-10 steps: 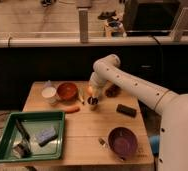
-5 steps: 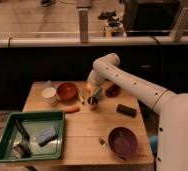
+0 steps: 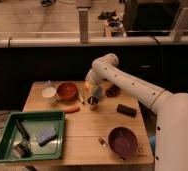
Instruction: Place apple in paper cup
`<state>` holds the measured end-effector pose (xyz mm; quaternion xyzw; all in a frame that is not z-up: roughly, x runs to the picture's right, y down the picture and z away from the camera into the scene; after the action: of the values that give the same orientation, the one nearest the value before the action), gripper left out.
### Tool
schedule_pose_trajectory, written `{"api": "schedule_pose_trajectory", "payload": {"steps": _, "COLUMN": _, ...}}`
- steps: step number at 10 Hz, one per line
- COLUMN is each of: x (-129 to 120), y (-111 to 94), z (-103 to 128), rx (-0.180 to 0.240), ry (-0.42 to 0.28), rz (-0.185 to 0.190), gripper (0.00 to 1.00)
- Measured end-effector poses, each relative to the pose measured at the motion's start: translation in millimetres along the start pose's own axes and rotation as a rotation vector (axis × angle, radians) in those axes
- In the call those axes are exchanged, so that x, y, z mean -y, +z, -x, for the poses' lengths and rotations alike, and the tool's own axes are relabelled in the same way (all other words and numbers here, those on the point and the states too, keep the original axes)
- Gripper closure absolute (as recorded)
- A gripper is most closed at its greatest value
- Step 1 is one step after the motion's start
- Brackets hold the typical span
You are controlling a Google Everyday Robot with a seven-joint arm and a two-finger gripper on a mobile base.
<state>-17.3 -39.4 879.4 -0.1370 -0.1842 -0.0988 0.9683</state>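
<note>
I count one apple (image 3: 86, 86), one paper cup (image 3: 49, 93), one metal cup (image 3: 92, 102), two bowls, one tray (image 3: 34, 114) and one arm (image 3: 129, 86) with its pincer (image 3: 89, 90).

The apple is a small orange-yellow spot right at the pincer, above the surface (image 3: 87, 127). It is just to the right of the brown bowl (image 3: 67, 91) and just above the metal cup. It looks round, so I see no long axis and no direction in which it points. It is not in the paper cup. The pincer is closed, but I cannot tell whether it really grips the apple.

The paper cup stands upright with its mouth up, in the back left part of the surface. It is just beside the brown bowl, on that bowl's left side. The bowl lies between the cup and the apple.

The second bowl, the purple one (image 3: 122, 141), is near the front right corner, well apart from the cup. One long orange piece (image 3: 71, 109) lies in front of the brown bowl, with its long axis about left to right. One black block (image 3: 126, 110) lies to the right of the metal cup.

The green tray is at the front left. In it I see one blue sponge (image 3: 46, 135) and some dark tools that I cannot name.

The arm comes in from the right and bends down to the pincer.
</note>
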Motion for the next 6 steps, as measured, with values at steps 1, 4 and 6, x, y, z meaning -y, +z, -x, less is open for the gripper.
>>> {"api": "schedule_pose_trajectory", "payload": {"steps": 1, "x": 2, "y": 1, "z": 1, "rx": 0.003, "ry": -0.002, "rz": -0.005, "gripper": 1.00}}
{"api": "schedule_pose_trajectory", "payload": {"steps": 4, "x": 11, "y": -2, "z": 14, "rx": 0.058, "ry": -0.030, "rz": -0.024, "gripper": 1.00}}
{"api": "schedule_pose_trajectory", "payload": {"steps": 6, "x": 23, "y": -4, "z": 47, "rx": 0.145, "ry": -0.068, "rz": -0.030, "gripper": 1.00}}
